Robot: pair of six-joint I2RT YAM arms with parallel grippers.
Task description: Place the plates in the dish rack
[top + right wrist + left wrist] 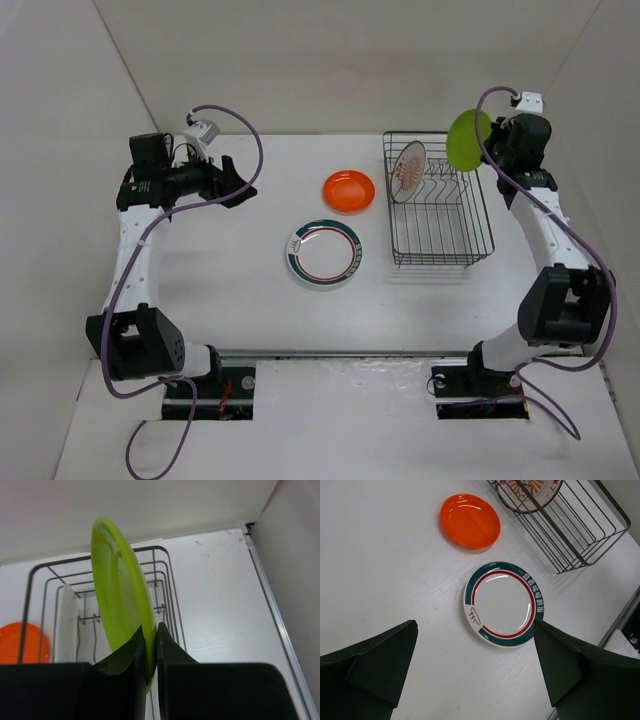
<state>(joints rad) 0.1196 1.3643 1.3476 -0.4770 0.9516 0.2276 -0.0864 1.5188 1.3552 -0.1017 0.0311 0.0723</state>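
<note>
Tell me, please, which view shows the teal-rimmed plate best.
Left wrist: the teal-rimmed plate lies nearly whole, large and almost unobstructed. Top external shows it whole but small; right wrist misses it.

Orange plate [470, 521] glossy, rack [445, 225] dk metal wire.

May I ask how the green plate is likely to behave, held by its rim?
The green plate shows no bend standing on edge, so it is probably rigid. Its glossy surface looks slippery, and the right hand pinches only the rim, so it may pivot or slip.
</note>
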